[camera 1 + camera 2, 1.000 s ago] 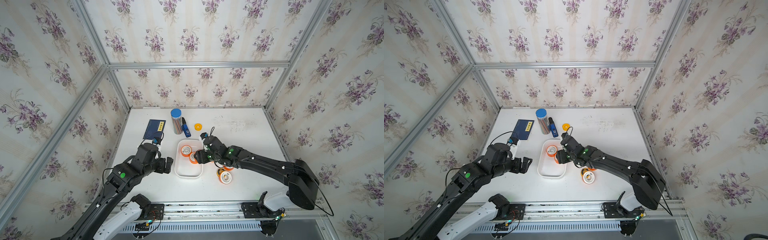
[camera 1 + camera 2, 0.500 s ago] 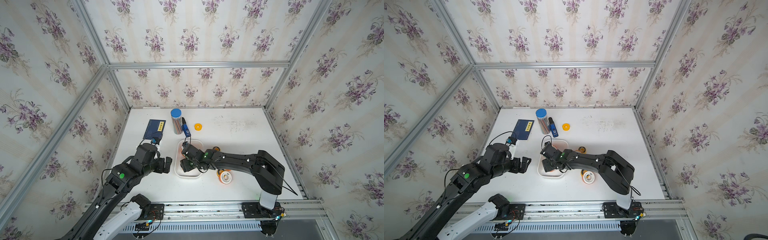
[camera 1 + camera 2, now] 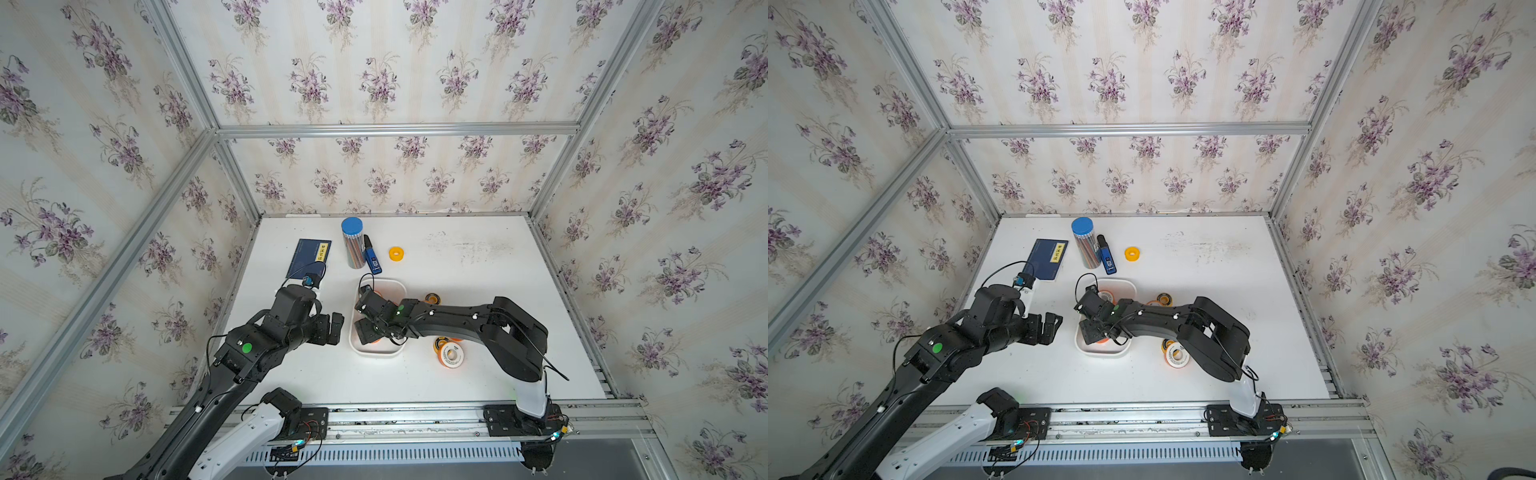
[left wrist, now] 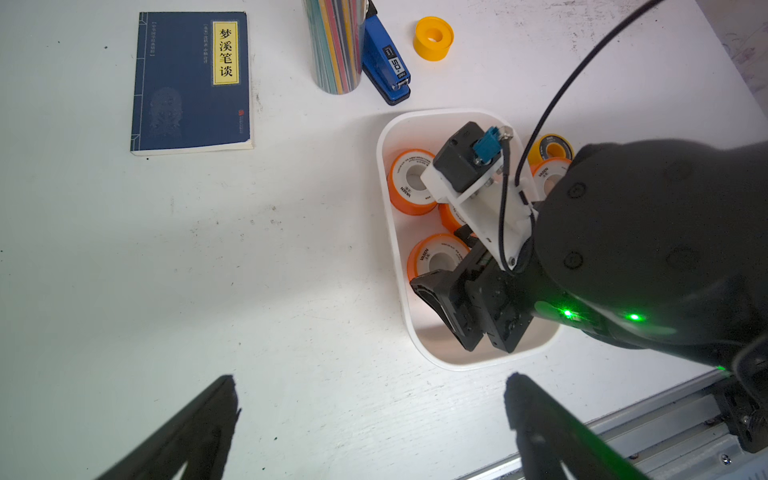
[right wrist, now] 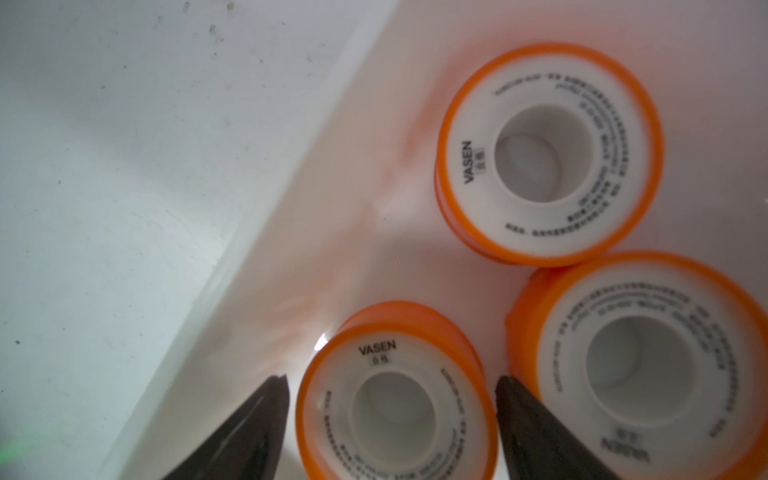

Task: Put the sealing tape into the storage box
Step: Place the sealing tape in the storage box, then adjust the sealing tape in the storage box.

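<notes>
The storage box (image 3: 376,353) (image 3: 1100,353) is a shallow white tray mid-table in both top views. My right gripper (image 5: 391,379) (image 3: 369,336) reaches down inside it. Its fingers stand open on either side of an orange-and-white sealing tape spool (image 5: 395,411) lying flat on the box floor. Two more orange spools (image 5: 548,153) (image 5: 640,370) lie beside it in the box. My left gripper (image 4: 370,378) (image 3: 334,328) hovers open and empty over the table, just left of the box.
Right of the box lie an orange spool (image 3: 449,354) and a yellow-rimmed one (image 3: 433,298). Further back are a small yellow spool (image 3: 397,253), a blue stapler (image 3: 372,261), a blue-lidded pencil tube (image 3: 352,243) and a dark blue book (image 3: 309,257).
My right gripper carried an orange spool from the box's right edge down into the box, and its jaws have widened around it. The left arm has not moved.
</notes>
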You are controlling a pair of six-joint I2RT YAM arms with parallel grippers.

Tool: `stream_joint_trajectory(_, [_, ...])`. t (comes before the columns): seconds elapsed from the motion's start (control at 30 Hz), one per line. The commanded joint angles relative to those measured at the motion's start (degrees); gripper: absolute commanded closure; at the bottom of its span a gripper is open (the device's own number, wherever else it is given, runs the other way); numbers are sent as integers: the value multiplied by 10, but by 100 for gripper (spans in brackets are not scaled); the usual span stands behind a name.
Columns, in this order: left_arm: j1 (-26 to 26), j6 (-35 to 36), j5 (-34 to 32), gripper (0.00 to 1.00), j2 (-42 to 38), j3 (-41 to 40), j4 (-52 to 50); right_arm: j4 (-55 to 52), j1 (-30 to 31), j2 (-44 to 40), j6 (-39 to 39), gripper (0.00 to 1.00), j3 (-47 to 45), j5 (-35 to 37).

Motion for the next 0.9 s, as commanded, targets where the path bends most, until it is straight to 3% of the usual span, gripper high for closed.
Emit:
stream_joint_trajectory(0.0, [1, -3, 2, 0, 2, 1, 2, -4, 0, -1, -2, 13, 5, 13])
stream_joint_trajectory(0.23, [1, -2, 2, 0, 3, 1, 2, -8, 0, -38, -5, 11, -5, 0])
stream_joint_trajectory(0.37, [1, -2, 3, 0, 3, 0, 3, -5, 0, -75, -7, 17, -32, -9])
stream_joint_trajectory(0.47, [2, -1, 4, 0, 3, 1, 3, -4, 0, -94, -12, 26, -51, -23])
stream_joint_trajectory(0.67, [2, -1, 6, 0, 4, 0, 3, -9, 0, -110, -37, 60, -80, -74])
stream_joint_trajectory(0.87, [3, -1, 6, 0, 3, 0, 3, -30, 0, -101, -67, 80, -84, -91])
